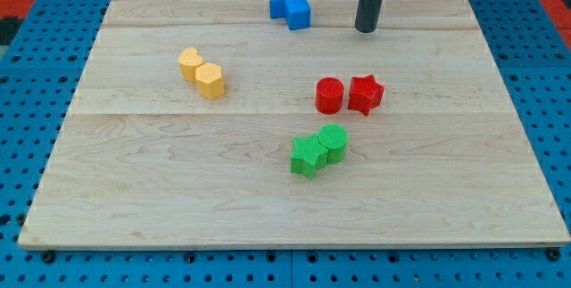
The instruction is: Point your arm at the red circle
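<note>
The red circle is a short red cylinder right of the board's middle. It is just left of, but not touching, a red star. My tip is the lower end of a dark rod coming down from the view's top. It stands on the board above and slightly right of the red circle, well apart from it. No block touches the tip.
Two blue blocks lie together near the view's top, left of the tip. Two yellow blocks sit at the left. A green circle and a green star-like block touch below the red pair. The wooden board rests on a blue surface.
</note>
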Robot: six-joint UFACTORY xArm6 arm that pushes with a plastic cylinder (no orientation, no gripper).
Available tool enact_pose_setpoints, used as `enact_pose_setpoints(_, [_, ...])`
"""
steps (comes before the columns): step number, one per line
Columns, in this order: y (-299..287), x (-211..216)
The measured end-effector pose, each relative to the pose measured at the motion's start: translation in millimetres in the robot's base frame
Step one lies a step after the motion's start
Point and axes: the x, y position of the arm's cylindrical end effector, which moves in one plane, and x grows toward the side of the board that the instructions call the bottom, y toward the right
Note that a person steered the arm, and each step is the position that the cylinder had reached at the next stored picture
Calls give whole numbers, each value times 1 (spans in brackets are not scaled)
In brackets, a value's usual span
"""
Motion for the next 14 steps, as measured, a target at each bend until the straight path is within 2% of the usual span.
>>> enact_pose_setpoints(6, [-11,-12])
enact_pose_setpoints(7, [35,11])
enact_pose_setpoints(8, [67,66])
enact_pose_setpoints(9, [80,110])
enact_pose_setpoints(10, [67,123])
enact_pose_setpoints(11, [57,153])
enact_pose_setpoints(12, [31,156])
enact_pose_setpoints(13, [43,144])
enact_pose_setpoints(14, [19,90])
